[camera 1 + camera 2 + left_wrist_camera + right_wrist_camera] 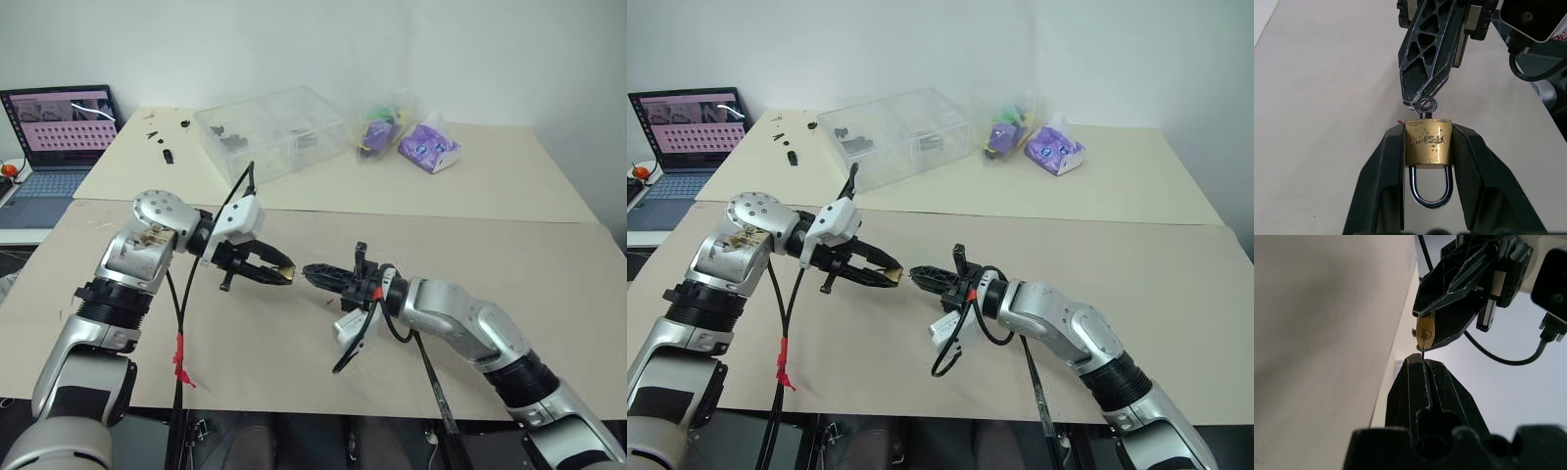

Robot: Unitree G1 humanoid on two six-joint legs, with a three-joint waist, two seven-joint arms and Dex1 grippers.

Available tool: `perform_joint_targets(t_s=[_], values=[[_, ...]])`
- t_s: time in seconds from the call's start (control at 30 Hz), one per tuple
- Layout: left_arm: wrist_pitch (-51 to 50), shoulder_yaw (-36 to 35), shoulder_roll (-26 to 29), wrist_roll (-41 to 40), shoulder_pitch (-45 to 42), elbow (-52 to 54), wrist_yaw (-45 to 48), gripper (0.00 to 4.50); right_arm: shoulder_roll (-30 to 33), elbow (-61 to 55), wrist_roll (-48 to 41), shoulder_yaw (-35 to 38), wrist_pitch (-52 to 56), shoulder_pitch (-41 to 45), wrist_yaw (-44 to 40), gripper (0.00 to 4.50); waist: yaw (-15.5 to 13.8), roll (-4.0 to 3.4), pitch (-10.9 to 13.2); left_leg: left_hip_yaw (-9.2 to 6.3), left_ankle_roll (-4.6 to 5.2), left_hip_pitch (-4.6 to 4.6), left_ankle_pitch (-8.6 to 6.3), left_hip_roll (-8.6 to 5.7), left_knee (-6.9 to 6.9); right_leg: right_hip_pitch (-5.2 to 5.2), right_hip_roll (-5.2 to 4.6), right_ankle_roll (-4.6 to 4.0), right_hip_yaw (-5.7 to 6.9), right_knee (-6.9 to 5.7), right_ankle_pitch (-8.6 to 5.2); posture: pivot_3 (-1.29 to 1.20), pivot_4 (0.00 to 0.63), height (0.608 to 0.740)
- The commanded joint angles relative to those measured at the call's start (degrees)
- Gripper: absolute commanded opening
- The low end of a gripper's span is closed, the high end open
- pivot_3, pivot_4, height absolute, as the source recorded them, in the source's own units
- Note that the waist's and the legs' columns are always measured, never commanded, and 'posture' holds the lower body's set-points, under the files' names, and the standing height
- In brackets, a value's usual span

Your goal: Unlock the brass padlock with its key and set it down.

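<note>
The brass padlock (1428, 142) hangs above the table, clamped by its body between the fingers of my left gripper (283, 272). Its silver shackle (1431, 188) points back toward the wrist, with both legs seated in the body. The key (1426, 105) sticks out of the padlock's keyhole end. My right gripper (311, 272) comes in from the right, level and facing the left one, and is shut on the key's head. In the right wrist view the key's thin shaft (1422, 348) runs from the closed fingertips into the padlock (1424, 332).
Both grippers hover over the front beige table (294, 372). On the rear table stand a clear plastic box (269, 132), purple bags (426, 147) and small black parts (162, 137). A laptop (59, 127) sits at the far left.
</note>
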State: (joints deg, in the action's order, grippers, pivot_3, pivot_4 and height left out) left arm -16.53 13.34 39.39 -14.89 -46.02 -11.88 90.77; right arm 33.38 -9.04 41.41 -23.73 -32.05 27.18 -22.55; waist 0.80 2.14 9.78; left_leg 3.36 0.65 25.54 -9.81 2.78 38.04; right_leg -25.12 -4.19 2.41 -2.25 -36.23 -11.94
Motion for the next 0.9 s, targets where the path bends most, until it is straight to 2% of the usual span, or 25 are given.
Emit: perform_joint_targets(t_s=[0.03,0.1,0.33,0.53,0.67,0.9], values=[[0.3,-0.9,0.2,-0.3,-0.5,1.4,-0.9,1.22,-1.6,-1.7,-9.8,-0.1,4.2,0.6,-7.6,0.06,0.0,0.00,0.0,0.00,0.00,0.00,0.00,0.00,0.00,0.01,0.00,-0.03,0.00,0.00,0.02,0.00,0.150,0.726],[0.2,-1.0,0.2,-0.3,-0.4,1.5,-0.9,1.22,-2.4,-2.3,-15.8,-0.1,9.2,0.7,-13.5,0.06,0.0,0.00,0.0,0.00,0.00,-0.01,0.00,0.01,0.00,0.02,0.00,-0.06,0.00,0.00,0.05,0.00,0.150,0.726],[0.3,-1.4,0.2,-0.5,0.0,1.8,-1.4,1.22,-4.8,-4.0,-28.7,1.5,24.1,2.7,-25.1,0.06,0.0,0.00,0.0,-0.02,0.00,-0.04,0.00,0.04,0.00,0.04,0.04,-0.09,0.01,-0.02,0.07,0.00,0.150,0.726],[0.3,-1.4,0.3,-0.7,0.1,1.8,-1.7,1.22,-7.5,-5.9,-35.7,2.7,35.2,4.3,-28.8,0.06,0.0,0.00,0.0,-0.02,0.00,-0.03,0.00,0.05,0.00,0.03,0.05,-0.11,0.01,-0.04,0.09,0.00,0.150,0.726],[0.2,-1.5,0.4,-0.7,0.1,2.0,-1.8,1.22,-7.8,-6.1,-36.3,3.0,38.0,4.9,-28.8,0.06,0.0,0.00,0.0,-0.02,0.00,-0.04,0.00,0.06,0.00,0.01,0.05,-0.10,0.02,-0.06,0.08,0.00,0.150,0.726],[-0.2,-1.5,0.8,-0.8,0.3,2.4,-1.6,1.22,-1.2,-0.4,-25.9,3.2,26.1,1.6,-21.3,0.06,-0.3,0.00,0.0,0.01,-0.01,-0.02,0.00,0.02,0.00,0.01,0.00,-0.09,0.03,0.00,0.06,0.00,0.150,0.726]])
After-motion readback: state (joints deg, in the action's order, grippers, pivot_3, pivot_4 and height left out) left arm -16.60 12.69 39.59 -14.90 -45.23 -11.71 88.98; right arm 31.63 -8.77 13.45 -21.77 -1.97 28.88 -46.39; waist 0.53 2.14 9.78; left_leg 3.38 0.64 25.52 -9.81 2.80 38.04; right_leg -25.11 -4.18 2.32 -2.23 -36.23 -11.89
